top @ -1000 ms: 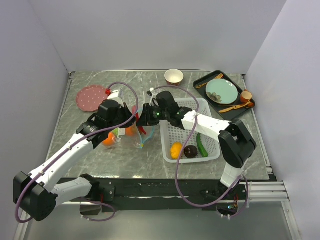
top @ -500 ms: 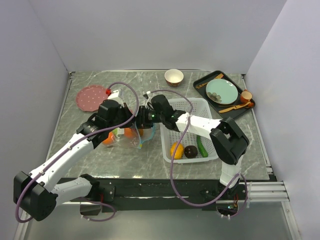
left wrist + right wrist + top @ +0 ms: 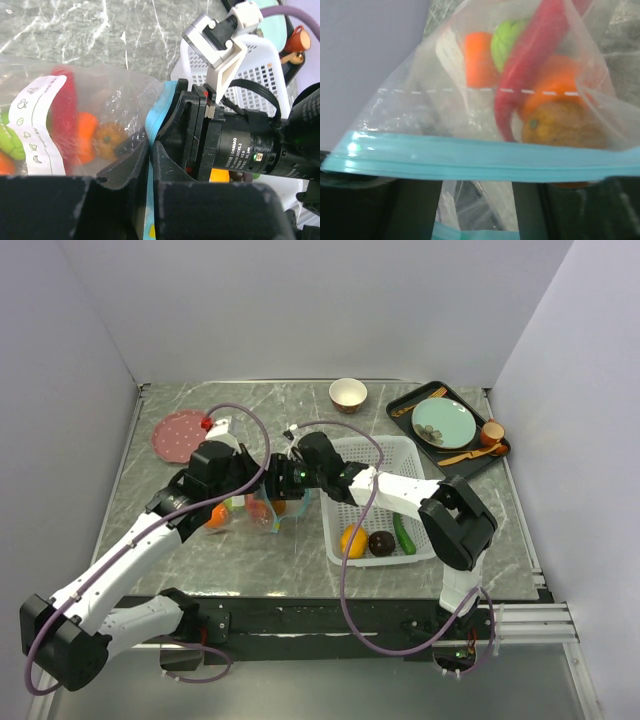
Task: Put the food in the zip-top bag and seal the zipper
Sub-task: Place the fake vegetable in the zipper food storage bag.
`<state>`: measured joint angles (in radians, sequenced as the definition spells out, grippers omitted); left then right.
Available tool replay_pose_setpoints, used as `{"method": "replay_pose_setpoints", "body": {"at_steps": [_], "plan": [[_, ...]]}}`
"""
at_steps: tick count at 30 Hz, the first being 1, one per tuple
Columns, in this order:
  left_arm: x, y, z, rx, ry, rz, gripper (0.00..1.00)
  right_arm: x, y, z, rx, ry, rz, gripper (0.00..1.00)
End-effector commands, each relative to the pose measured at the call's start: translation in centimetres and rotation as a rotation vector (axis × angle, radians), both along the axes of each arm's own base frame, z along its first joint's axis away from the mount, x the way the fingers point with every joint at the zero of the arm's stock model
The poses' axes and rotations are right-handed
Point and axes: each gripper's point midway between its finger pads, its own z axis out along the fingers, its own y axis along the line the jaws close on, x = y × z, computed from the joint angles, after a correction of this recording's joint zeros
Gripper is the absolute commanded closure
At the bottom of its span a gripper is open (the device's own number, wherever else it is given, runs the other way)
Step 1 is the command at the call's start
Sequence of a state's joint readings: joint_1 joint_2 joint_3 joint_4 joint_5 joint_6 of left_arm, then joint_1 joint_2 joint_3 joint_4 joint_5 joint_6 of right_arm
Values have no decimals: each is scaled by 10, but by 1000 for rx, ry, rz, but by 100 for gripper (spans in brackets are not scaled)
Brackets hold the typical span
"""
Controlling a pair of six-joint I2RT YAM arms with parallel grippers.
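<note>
Zip-top bag (image 3: 252, 512) lying just beside the left wall of the white mesh basket (image 3: 408, 452), with both grippers meeting at its mouth. The left gripper (image 3: 150, 146) is pinched nearly closed on the teal zipper (image 3: 154, 122), gripping the mouth edge so that the bag hangs open towards the basket. The right gripper (image 3: 477, 192) sits at the mouth on the basket side. Its two dark fingers stand apart with only bag film showing between them, so it appears to be open and carrying nothing. In the right wrist view the zipper runs crosswise as one long level band directly ahead of those fingers, its long axis square to the line of approach. Behind the band, inside the bag, lie a red chili (image 3: 530, 65), a green bell pepper and two oranges (image 3: 560, 127). A yellow fruit (image 3: 352, 540), a dark round fruit (image 3: 381, 543) and a green pepper (image 3: 404, 532) rest at the near end of the basket, away from the bag and beneath the right forearm. Filling therefore appears incomplete and sealing not yet due. The right arm is the nearer to these three pieces, and reaching them would mean drawing away from the bag towards the basket's near end. The pepper's long axis runs roughly from the basket's far end to its near end.
</note>
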<state>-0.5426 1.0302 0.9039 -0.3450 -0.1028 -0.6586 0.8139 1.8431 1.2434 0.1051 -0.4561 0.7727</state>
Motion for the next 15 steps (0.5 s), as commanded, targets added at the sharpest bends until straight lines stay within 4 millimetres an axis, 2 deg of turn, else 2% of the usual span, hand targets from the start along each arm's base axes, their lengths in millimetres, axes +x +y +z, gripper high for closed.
{"method": "replay_pose_setpoints", "body": {"at_steps": [1,6,13,15], "plan": [[7,9,34,-47,-85,68,86,-2,10,35,62,-95,29,36],[8,16,33,-32,-83,107,85,0,-3,39,30,-130,-17,31],[9,20,31,-17,-77,130,85,5,-44,61,-65,-234,-138,28],[10,21,30,-14,-77,132,86,9,-57,61,-108,-266,-182,27]]}}
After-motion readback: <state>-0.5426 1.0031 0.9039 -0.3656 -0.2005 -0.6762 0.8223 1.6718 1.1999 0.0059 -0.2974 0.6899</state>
